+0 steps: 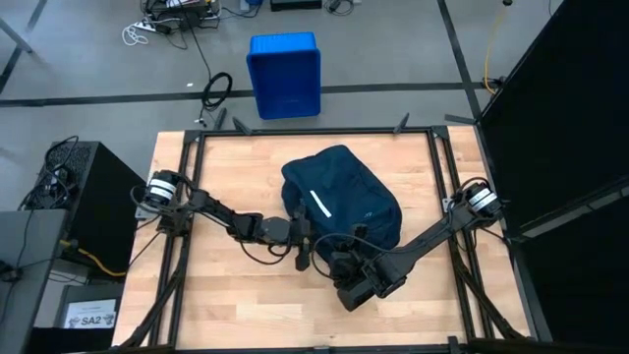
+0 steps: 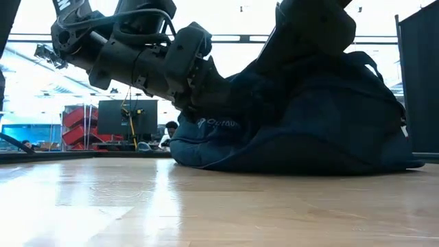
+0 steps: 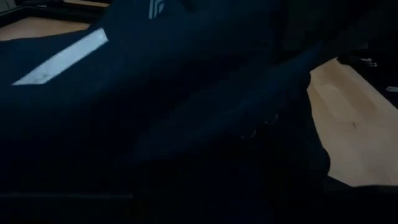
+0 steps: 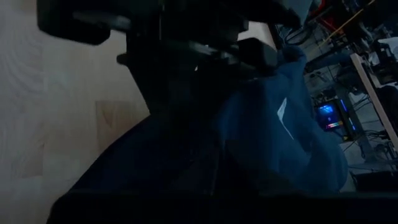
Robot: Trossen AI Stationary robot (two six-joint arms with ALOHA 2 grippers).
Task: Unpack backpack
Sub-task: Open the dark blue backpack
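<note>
On a wooden table [image 1: 246, 305], a dark navy backpack [image 1: 339, 202] lies slumped near the middle, white stripe [image 1: 320, 204] facing up. The left gripper [image 1: 300, 231] presses against the bag's left edge; the right gripper [image 1: 334, 258] meets its near edge. Whether either pair of jaws is spread or closed cannot be told. Beyond the table sits a blue bin [image 1: 285, 74].

The backpack [image 1: 339, 202] fills the middle of the desk [image 1: 211, 305], and bare wood lies open on every side of it. Both arms crowd its near edge: the left tool [image 1: 301, 236] presses against the fabric and the right tool [image 1: 334, 258] sits just beside it, blocking that approach.
</note>
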